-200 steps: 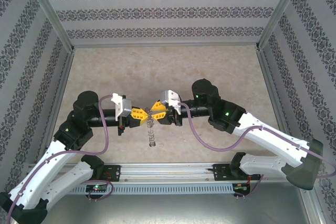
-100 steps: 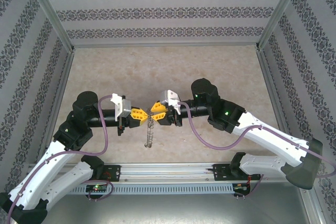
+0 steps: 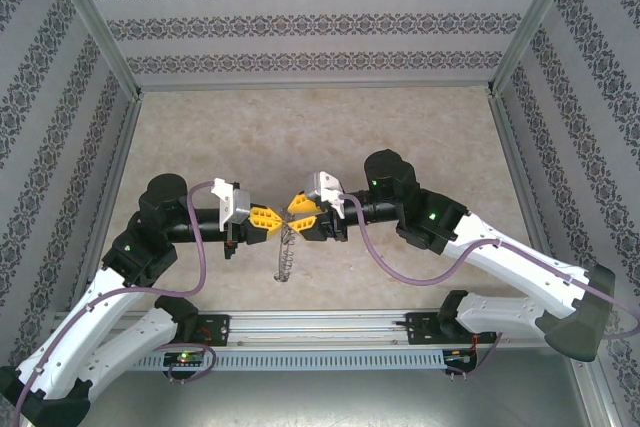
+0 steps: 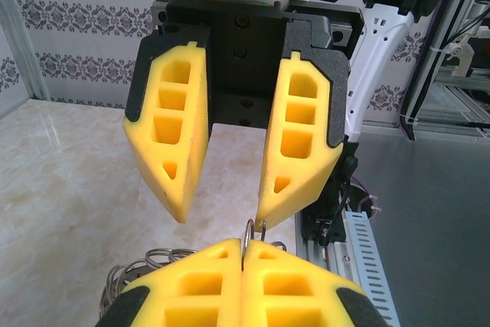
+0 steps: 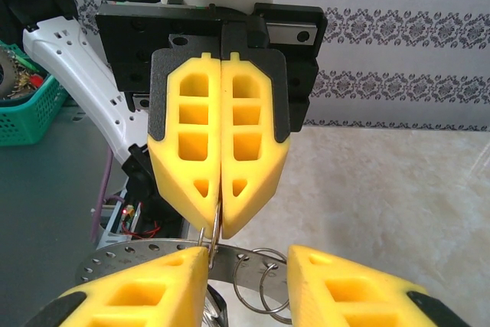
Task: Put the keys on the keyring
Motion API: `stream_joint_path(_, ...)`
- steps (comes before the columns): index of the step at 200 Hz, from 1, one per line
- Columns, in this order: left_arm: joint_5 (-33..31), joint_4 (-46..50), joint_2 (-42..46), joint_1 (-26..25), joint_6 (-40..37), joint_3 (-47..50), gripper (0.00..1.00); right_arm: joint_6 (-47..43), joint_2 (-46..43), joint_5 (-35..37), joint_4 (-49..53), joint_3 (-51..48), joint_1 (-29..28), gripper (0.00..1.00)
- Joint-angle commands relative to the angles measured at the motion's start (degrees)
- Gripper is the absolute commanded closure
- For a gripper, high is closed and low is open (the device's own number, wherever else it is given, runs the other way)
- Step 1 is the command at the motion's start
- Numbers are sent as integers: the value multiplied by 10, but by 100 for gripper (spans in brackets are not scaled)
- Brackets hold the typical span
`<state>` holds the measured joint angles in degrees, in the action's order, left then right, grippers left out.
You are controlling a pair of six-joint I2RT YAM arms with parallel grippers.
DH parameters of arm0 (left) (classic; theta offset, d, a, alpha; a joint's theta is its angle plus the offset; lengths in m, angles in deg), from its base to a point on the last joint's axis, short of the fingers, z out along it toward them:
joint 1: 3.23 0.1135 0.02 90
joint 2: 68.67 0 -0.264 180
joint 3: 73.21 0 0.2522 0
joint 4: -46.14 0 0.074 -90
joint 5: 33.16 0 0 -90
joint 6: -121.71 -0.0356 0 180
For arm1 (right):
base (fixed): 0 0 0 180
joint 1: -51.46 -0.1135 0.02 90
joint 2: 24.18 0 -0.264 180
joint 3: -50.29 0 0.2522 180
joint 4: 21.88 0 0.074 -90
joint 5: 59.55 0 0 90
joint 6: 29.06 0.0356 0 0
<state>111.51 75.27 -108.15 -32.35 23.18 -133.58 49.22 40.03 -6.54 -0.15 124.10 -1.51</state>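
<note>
Over the worktop [image 3: 320, 137] the two arms meet nose to nose. The left gripper [image 5: 220, 223] has its jaws shut tight. The right gripper [image 4: 223, 216] faces it with jaws wide, one tip right up against what the left is holding.

That's the keyring [image 5: 122, 254], off the worktop and dangling below the left jaws. The jaws seem to have it by one thin wire loop [image 4: 247, 232] on its edge. Which little bit is the key is too small to tell.

Looks like the handoff/threading step. To do it well, the left probably should just hold dead steady so the ring doesn't swing. The right would want to come in slow and close on the wire just beside the left's tips, not on the flat ring body. Too hard a pinch could twist the loop out of the left jaws.

Only container is a green basket [image 5: 31, 116] off to the side behind the left arm. It has some small mixed bits in it, hard to say what.
</note>
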Motion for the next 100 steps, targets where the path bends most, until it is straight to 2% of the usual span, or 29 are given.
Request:
stream_joint_path(1, -4, -38, 3, 3, -3, -3, 100, 11, -6, -42, 3, 13, -2, 65)
stream_joint_path(100, -8, -38, 1, 3, -8, -1, 100, 20, -21, -41, 1, 9, 2, 65)
